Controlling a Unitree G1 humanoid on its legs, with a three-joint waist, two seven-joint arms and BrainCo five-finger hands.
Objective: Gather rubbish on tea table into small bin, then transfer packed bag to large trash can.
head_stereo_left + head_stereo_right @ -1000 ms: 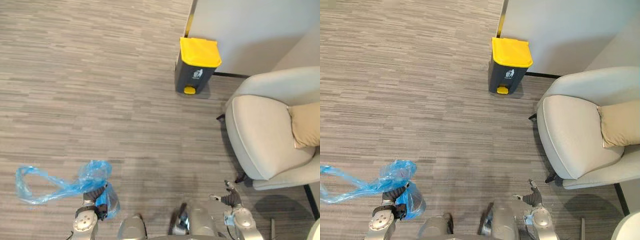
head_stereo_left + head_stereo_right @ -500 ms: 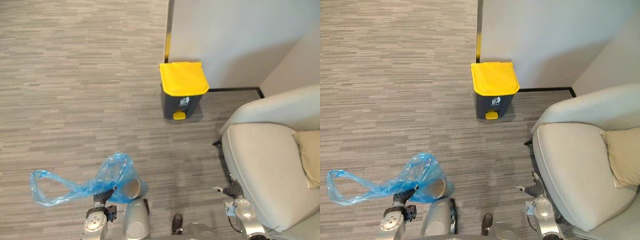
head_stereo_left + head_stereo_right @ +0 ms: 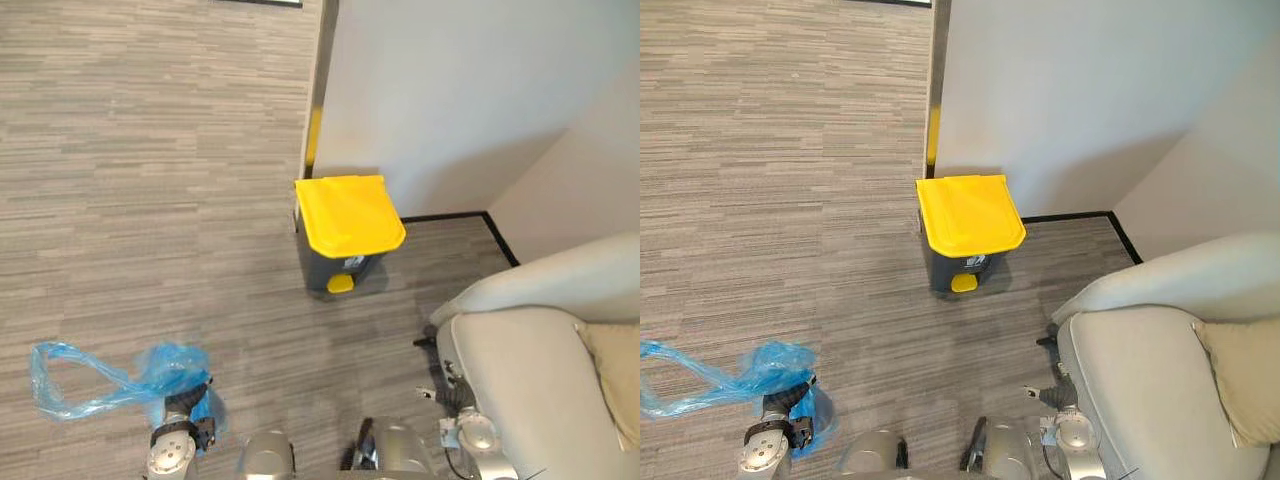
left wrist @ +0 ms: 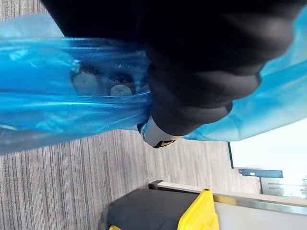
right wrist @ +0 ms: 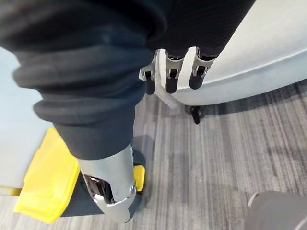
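A blue plastic bag [image 3: 150, 368] hangs low on my left, its loose loop trailing out over the floor. My left hand [image 3: 184, 404] is shut on the gathered blue bag [image 4: 57, 105], and its fingers show through the plastic in the left wrist view. The large trash can [image 3: 349, 212], dark grey with a closed yellow lid and a yellow pedal, stands ahead against the white wall. My right hand [image 3: 1052, 398] hangs beside the armchair, its fingers [image 5: 167, 79] relaxed with nothing in them.
A light grey armchair [image 3: 540, 370] with a beige cushion [image 3: 1240, 375] fills the right side, close to my right arm. A white wall [image 3: 450, 90] with a corner post stands behind the can. Grey striped carpet [image 3: 150, 180] stretches to the left and ahead.
The camera has moved on and turned, so the trash can now shows larger and nearer the middle. The bag's loop has swung lower and out to the left.
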